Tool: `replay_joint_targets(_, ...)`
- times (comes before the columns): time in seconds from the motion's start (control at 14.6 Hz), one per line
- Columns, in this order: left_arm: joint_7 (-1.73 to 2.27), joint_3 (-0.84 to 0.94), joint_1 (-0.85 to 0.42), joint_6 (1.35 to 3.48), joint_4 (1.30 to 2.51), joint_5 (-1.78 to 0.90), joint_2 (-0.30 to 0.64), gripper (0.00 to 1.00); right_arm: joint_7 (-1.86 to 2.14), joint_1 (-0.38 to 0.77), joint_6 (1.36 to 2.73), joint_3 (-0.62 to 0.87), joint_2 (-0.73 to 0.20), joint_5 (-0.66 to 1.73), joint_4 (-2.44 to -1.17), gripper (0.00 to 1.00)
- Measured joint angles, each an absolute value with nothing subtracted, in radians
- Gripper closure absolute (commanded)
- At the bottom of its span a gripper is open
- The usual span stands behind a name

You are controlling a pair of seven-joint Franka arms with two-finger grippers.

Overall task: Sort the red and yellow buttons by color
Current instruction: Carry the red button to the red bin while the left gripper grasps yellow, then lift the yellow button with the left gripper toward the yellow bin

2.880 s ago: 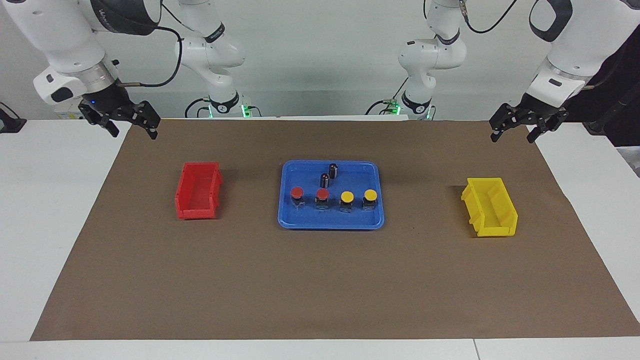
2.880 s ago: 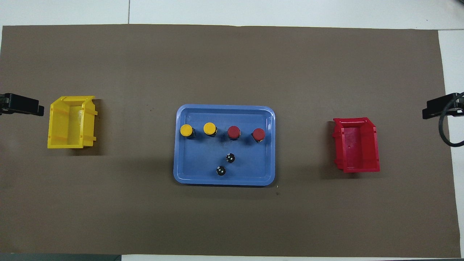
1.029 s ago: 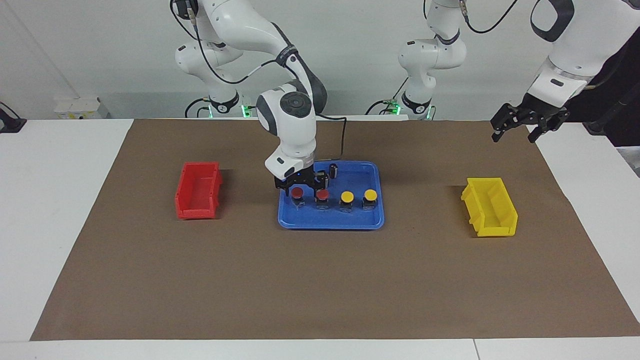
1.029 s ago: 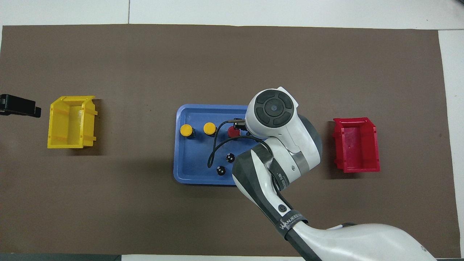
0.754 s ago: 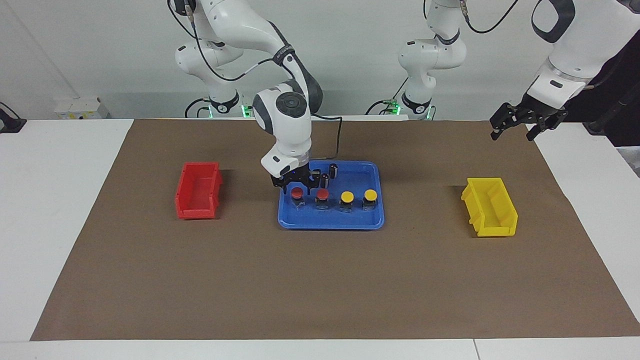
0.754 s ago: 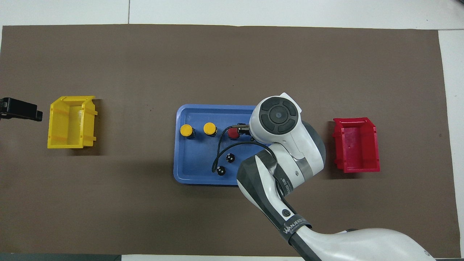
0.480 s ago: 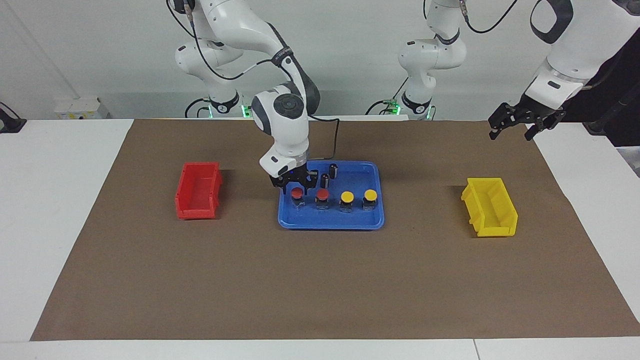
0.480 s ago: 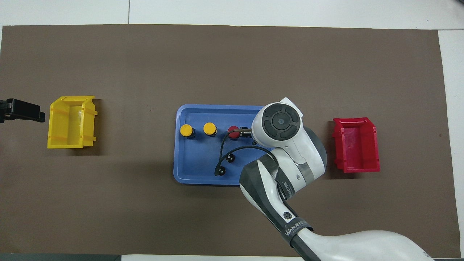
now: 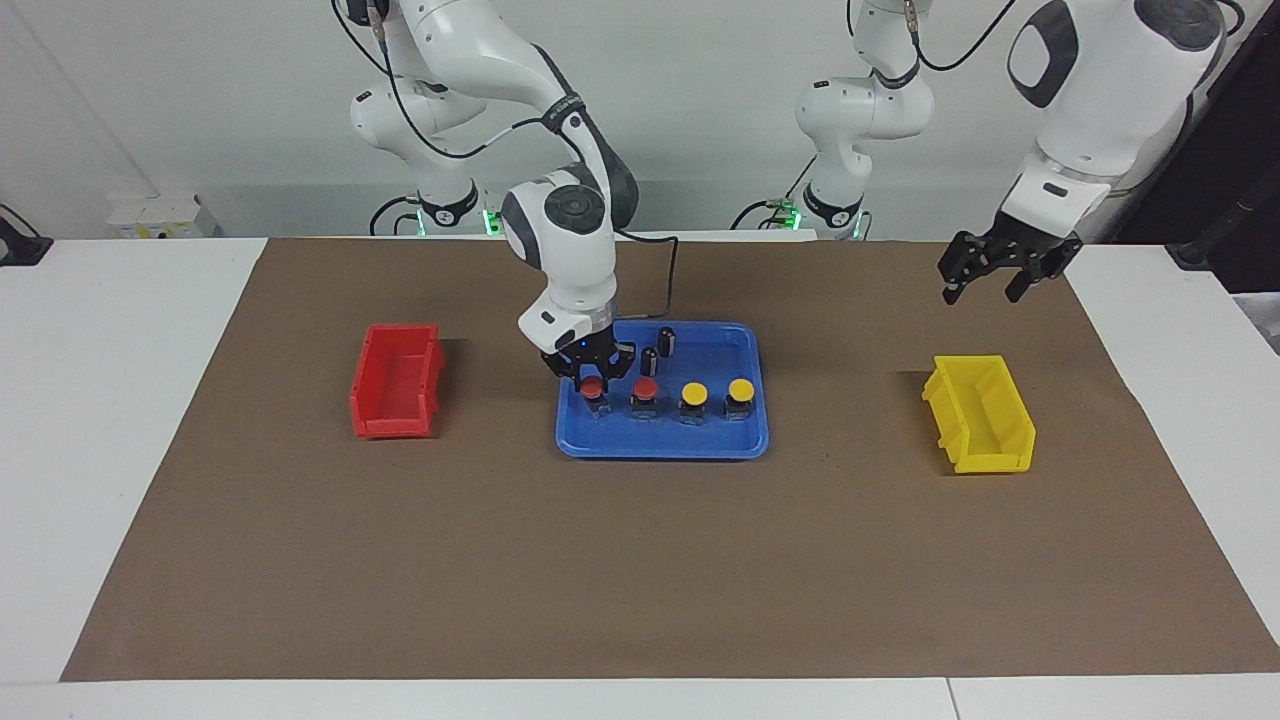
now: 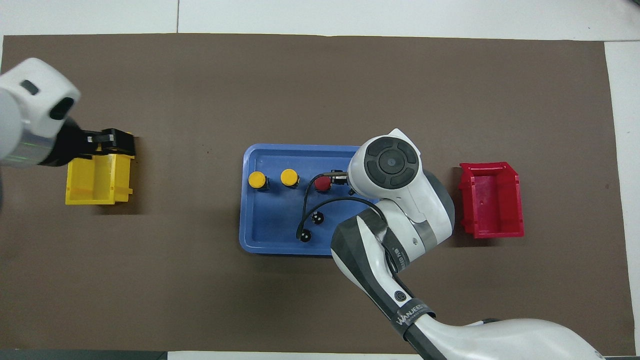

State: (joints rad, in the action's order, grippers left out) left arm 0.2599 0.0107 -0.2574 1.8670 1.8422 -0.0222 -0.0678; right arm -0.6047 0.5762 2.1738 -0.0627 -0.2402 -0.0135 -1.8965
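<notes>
Red comes first: the right gripper (image 9: pixel 593 377) has settled and closed on the end red button (image 9: pixel 594 386) in the blue tray (image 9: pixel 662 446). The left gripper (image 9: pixel 987 281), open, has swung toward the tray.

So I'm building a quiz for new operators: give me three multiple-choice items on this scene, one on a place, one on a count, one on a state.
1. Where do the two yellow buttons stand?
A. in the yellow bin
B. on the blue tray
C. on the brown mat

2. How many red buttons are in the red bin?
A. none
B. one
C. two

3. What is the right gripper doing?
A. resting in the red bin
B. waiting off the mat
C. down at a red button on the tray

Key:
1 B: both yellow buttons stand on the blue tray.
2 A: the red bin is empty.
3 C: the right gripper is at the end red button, fingers either side of it.
</notes>
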Motion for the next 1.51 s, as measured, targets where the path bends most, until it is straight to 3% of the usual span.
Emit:
replay_joint_targets(0.27,0.503,0.02,-0.467,2.058,1.942,-0.022,0.001,0.28,-0.386,0.418,1.938,-0.071,-0.129,-0.016,-1.81,0.79)
replay_joint_targets(0.55,0.563,0.02,-0.522,2.178,1.957,-0.022,0.114,0.28,-0.06,0.18,1.902,-0.079,0.075,-0.014,-2.001,0.79)
replay_joint_targets(0.75,0.578,0.02,-0.522,2.251,1.98,-0.022,0.169,0.28,0.062,0.097,1.98,-0.078,0.145,-0.014,-2.147,0.79)
replay_joint_targets(1.1,0.602,0.02,-0.557,2.294,2.023,-0.022,0.181,0.28,0.115,0.049,2.099,-0.076,0.169,-0.014,-2.281,0.79)
replay_joint_targets(1.17,0.605,0.02,-0.56,2.301,2.026,-0.022,0.181,0.33,0.115,0.049,2.126,-0.074,0.17,-0.014,-2.301,0.79)
replay_joint_targets(1.37,0.61,0.017,-0.56,2.306,2.033,-0.022,0.181,0.37,0.115,0.049,2.258,-0.071,0.168,-0.014,-2.394,0.78)
replay_joint_targets(1.44,0.612,0.015,-0.559,2.307,2.036,-0.022,0.182,0.75,0.113,0.05,2.294,-0.07,0.163,-0.014,-2.421,0.77)
replay_joint_targets(1.51,0.614,0.012,-0.559,2.307,2.038,-0.022,0.182,0.92,0.108,0.052,2.319,-0.069,0.157,-0.014,-2.438,0.75)
